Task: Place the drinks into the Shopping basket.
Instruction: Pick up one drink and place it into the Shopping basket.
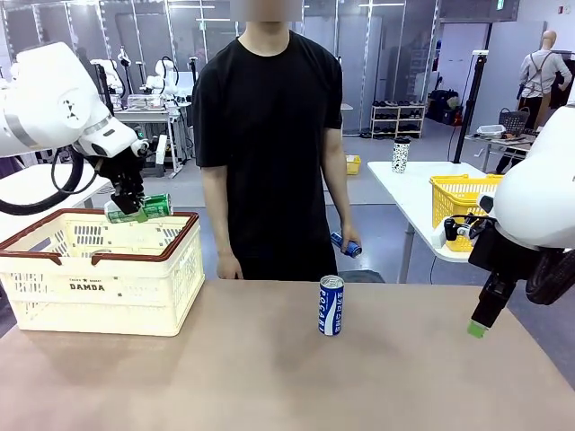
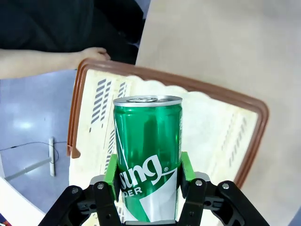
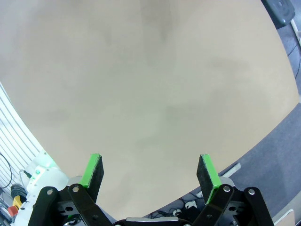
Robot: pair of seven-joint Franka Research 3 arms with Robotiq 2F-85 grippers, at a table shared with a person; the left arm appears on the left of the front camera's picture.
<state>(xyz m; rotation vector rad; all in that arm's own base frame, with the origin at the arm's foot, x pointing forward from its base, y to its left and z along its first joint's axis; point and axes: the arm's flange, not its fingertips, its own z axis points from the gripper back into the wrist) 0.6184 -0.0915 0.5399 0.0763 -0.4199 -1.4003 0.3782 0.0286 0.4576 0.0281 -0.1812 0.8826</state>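
Green drink can (image 2: 148, 141): silver top, white lettering.

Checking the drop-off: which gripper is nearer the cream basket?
Left. The left gripper, holding the green can, hangs over the basket's open top; the right gripper hovers open over the table's right side, well away.
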